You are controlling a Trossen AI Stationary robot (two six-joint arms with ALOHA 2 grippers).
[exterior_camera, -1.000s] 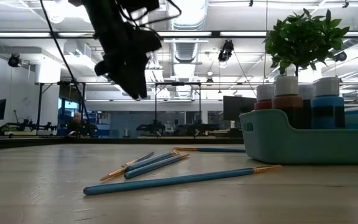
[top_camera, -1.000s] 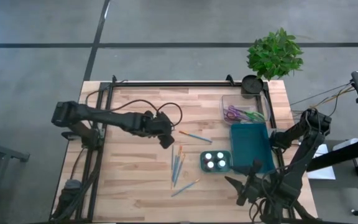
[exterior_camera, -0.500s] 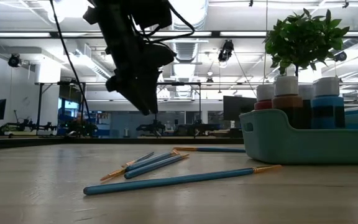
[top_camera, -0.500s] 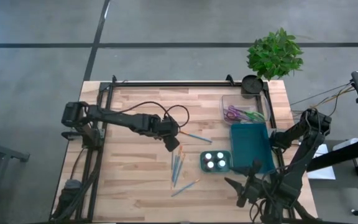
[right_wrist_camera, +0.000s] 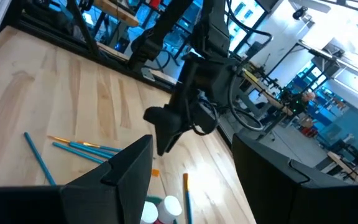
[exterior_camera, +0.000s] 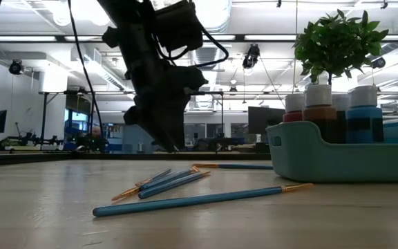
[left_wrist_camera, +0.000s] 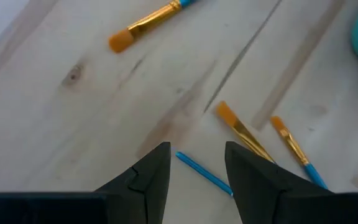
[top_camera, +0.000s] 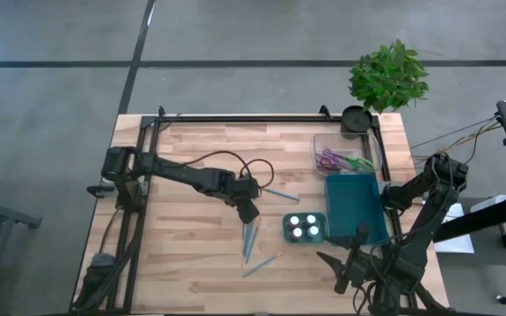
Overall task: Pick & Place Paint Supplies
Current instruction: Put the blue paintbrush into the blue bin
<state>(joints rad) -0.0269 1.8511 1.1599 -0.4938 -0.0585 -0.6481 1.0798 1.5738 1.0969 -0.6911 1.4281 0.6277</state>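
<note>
- Left tool (top_camera: 249,211) hangs over mid table (top_camera: 191,254), fingers (left_wrist_camera: 157,174) apart, nothing between them, tips clear of the wood.
- Right below left tool: cluster of blue brushes (top_camera: 249,237) lying flat, orange ends toward the tool; in the left wrist view one blue handle tip (left_wrist_camera: 204,174) sits in the gap between the fingers, two orange-ended brushes (left_wrist_camera: 244,134) just beside one finger.
- Another brush (top_camera: 279,193) lies just beyond left tool, toward the far-right side; untouched.
- One more brush (top_camera: 262,264) lies apart, nearer the front edge than the cluster.
- Palette (top_camera: 304,227) with paint pots sits right of left tool, near but not touching the brushes.
- Teal tray (top_camera: 354,206) is farther right, past the palette; low view shows paint bottles (exterior_camera: 323,104) upright in a teal holder (exterior_camera: 323,159).
- Clear bin (top_camera: 345,158) with purple items sits behind the tray; plant (top_camera: 389,75) at the far right corner.
- Right tool (top_camera: 336,261) waits at the front right edge, well away from the brushes, fingers (right_wrist_camera: 129,168) apart, empty.
</note>
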